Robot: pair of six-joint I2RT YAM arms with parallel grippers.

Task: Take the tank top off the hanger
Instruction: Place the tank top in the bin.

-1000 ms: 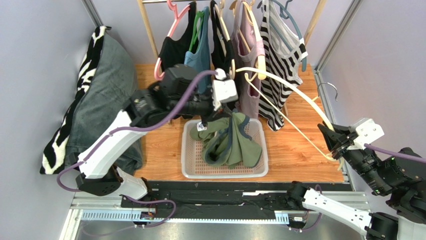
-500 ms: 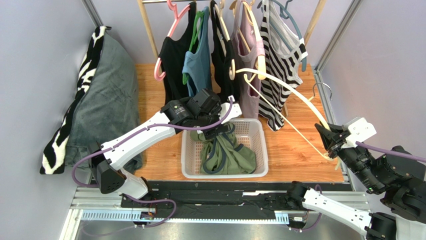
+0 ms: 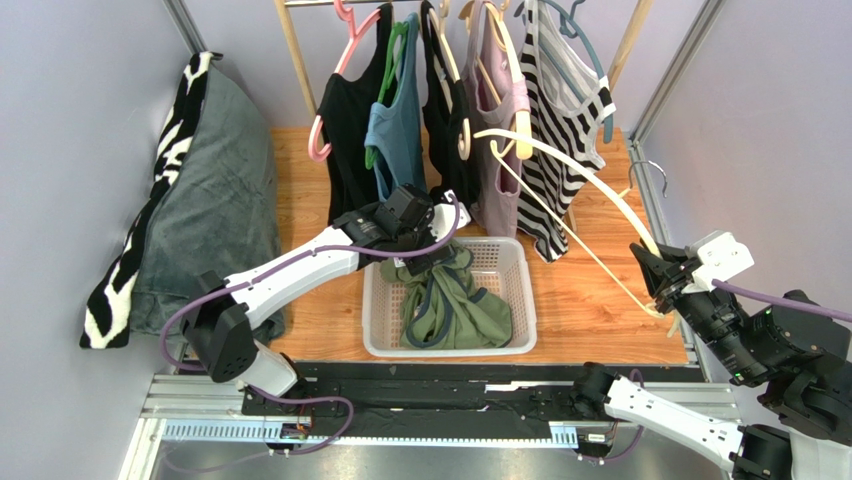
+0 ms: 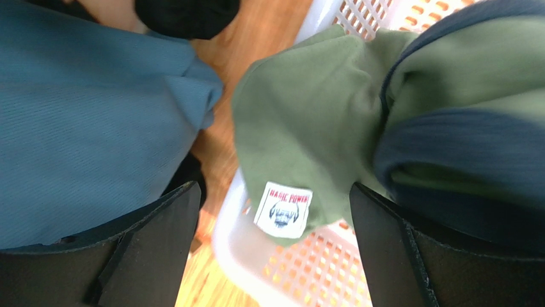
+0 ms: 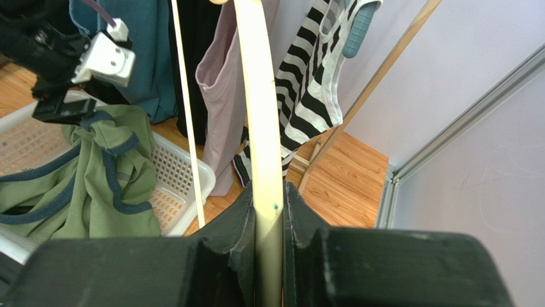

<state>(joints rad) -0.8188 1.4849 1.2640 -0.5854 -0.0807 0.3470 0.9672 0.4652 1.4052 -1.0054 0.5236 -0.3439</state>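
Top external view first, so we can count: five tops [image 3: 560, 120] hanging at the back, one basket [image 3: 503, 262], one green tank top [image 3: 455, 305] heaped inside it, one empty cream hanger [image 5: 259, 115], and two cushions [image 3: 210, 200] against the left wall. All of it sits on a wooden bench [image 3: 600, 300] boxed in by pale lilac walls [image 3: 760, 120].

Our left hand [image 3: 425, 262] hovers over the basket's far-left corner, jaws spread wide, holding nothing. Left wrist view gives us what the overhead can't: a little white label [image 4: 283, 210] on the green fabric. Right wrist view shows our right hand [image 3: 660, 285] pinched tight on the hanger.
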